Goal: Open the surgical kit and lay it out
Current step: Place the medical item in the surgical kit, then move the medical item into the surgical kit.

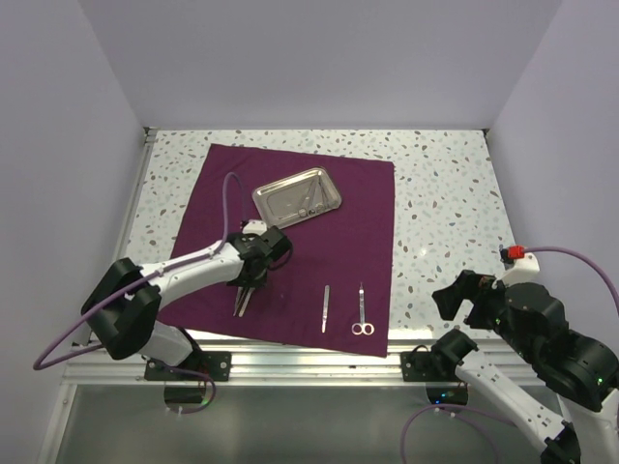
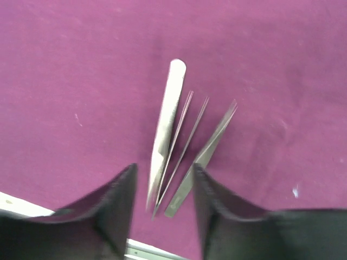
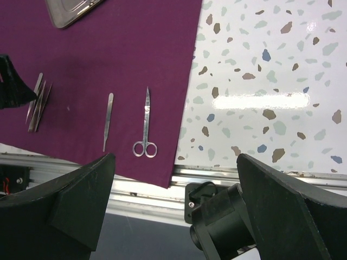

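The dark purple cloth (image 1: 358, 232) lies spread flat on the table. The steel tray (image 1: 276, 201) sits on its far middle with small tools inside. Ring-handled scissors (image 1: 363, 311) and a slim silver tool (image 1: 326, 307) lie side by side near the cloth's front edge. My left gripper (image 1: 245, 287) is low over the cloth. In the left wrist view it (image 2: 162, 184) is open, its fingers either side of the near ends of two silver tweezers (image 2: 169, 124) lying on the cloth (image 2: 81, 81). My right gripper (image 3: 176, 157) is wide open and empty above the front rail, right of the scissors (image 3: 146, 127).
The speckled tabletop (image 1: 445, 203) lies bare to the right of the cloth. A metal rail (image 1: 309, 360) runs along the front edge. Walls close the table at the back and both sides.
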